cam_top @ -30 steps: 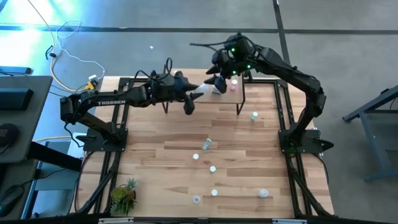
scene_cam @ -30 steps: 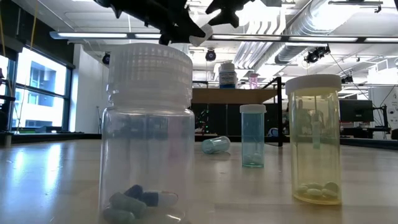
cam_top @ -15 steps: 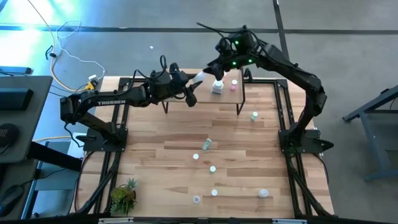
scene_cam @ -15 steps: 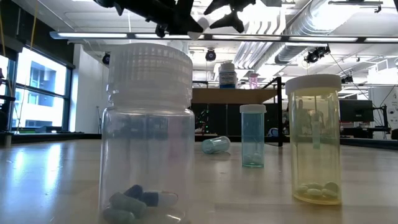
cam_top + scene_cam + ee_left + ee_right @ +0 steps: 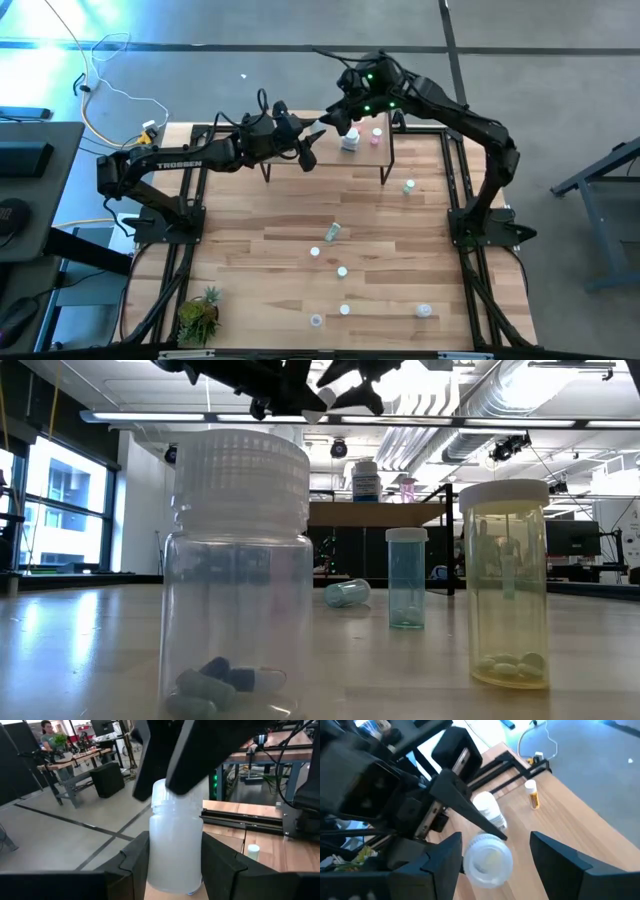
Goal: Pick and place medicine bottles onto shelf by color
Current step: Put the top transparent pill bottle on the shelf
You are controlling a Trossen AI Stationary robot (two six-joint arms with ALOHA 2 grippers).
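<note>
Since the earlier frames the right end effector (image 5: 340, 117) has moved only slightly, staying close to the left end effector (image 5: 308, 140), with both now near the shelf's left end.

High view: a white bottle (image 5: 316, 130) is held in the left end effector. A white bottle (image 5: 349, 140) and a pink one (image 5: 376, 136) are seen on the shelf; other bottles are scattered on the surface (image 5: 250, 250).

Low view: both end effectors are seen overhead, close together.

Left wrist view: fingers (image 5: 220, 865) are clamped on the white bottle (image 5: 175, 845).

Right wrist view: right fingers (image 5: 445, 857) are spread apart, nothing gripped; a white-capped bottle (image 5: 486, 858) is seen between them below.
</note>
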